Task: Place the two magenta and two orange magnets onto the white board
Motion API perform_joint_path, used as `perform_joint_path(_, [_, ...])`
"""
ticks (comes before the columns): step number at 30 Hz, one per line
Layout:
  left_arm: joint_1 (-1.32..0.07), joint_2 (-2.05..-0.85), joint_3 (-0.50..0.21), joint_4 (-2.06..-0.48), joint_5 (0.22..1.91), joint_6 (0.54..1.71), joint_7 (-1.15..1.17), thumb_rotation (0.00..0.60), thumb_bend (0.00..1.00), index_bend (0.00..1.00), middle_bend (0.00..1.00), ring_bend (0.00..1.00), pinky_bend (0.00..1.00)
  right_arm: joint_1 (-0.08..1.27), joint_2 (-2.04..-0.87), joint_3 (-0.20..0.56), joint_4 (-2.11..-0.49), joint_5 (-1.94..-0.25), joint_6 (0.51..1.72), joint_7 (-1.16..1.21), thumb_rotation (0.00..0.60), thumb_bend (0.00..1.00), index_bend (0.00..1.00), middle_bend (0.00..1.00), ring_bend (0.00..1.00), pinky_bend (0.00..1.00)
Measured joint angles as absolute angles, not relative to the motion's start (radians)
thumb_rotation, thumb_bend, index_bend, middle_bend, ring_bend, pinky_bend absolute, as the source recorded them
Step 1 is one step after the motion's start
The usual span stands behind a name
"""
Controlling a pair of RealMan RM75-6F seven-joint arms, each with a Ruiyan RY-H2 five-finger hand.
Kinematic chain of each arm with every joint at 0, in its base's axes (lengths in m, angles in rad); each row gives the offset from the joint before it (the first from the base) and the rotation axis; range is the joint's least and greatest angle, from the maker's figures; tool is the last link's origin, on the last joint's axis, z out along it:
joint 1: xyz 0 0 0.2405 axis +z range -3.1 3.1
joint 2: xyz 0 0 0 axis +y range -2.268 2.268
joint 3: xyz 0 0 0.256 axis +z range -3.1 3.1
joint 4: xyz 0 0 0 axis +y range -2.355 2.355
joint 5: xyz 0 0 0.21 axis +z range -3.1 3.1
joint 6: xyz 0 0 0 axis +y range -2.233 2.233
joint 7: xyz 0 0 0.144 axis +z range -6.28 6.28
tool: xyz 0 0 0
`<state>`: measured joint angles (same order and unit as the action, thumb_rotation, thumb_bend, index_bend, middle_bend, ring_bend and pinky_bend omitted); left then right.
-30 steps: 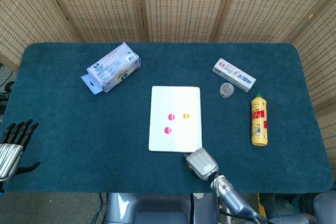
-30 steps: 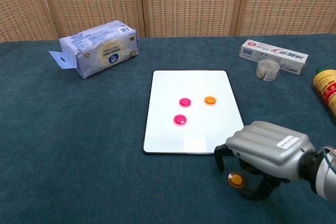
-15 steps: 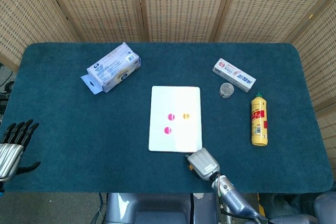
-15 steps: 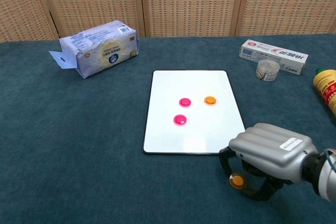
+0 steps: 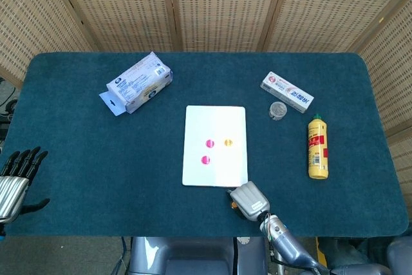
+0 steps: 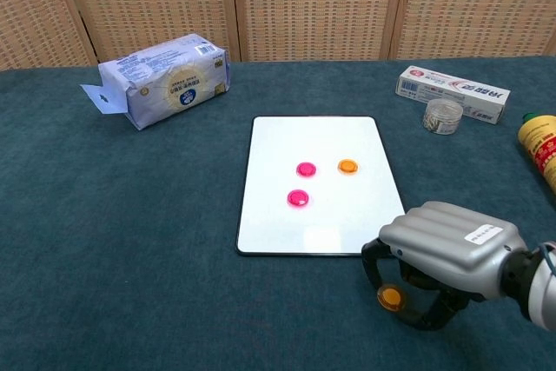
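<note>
In the right hand (image 6: 439,258), a round orange magnet (image 6: 390,299).

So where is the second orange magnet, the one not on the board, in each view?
Head view: orange magnet barely shows at the right hand's left edge, below the board's lower right corner.
Chest view: lower right, between that hand's fingers.
Shared landmark: the white board.

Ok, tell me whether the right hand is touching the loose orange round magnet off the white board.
Touching. The chest view shows the orange round magnet pinched between the right hand's curled fingers, just off the white board's near edge.
</note>
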<state>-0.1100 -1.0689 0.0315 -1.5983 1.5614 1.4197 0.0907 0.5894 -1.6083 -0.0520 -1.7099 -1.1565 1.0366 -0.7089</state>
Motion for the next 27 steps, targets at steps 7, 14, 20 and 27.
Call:
perform_joint_path(7, [-0.11, -1.069, 0.03, -1.599, 1.558, 1.419, 0.091, 0.6, 0.0, 0.0, 0.0, 0.0, 0.0, 0.606, -1.594, 0.002, -1.736, -1.153, 1.041, -0.693, 0.6, 0.4, 0.52, 0.96, 0.93, 1.0])
perform_joint_path(14, [-0.111, -1.07, 0.03, -1.6, 1.557, 1.416, 0.095, 0.6, 0.0, 0.0, 0.0, 0.0, 0.0, 0.671, -1.588, 0.118, -1.747, -1.071, 1.022, -0.712, 0.6, 0.4, 0.52, 0.96, 0.93, 1.0])
perform_joint_path(20, [-0.114, -1.069, 0.028, -1.598, 1.551, 1.409, 0.091, 0.6, 0.0, 0.0, 0.0, 0.0, 0.0, 0.769, -1.615, 0.194, -1.727, -0.94, 1.012, -0.815, 0.6, 0.4, 0.52, 0.96, 0.93, 1.0])
perform_joint_path(27, [-0.118, -1.067, 0.026, -1.597, 1.544, 1.402, 0.085, 0.6, 0.0, 0.0, 0.0, 0.0, 0.0, 0.836, -1.678, 0.221, -1.643, -0.822, 1.018, -0.89, 0.6, 0.4, 0.52, 0.96, 0.93, 1.0])
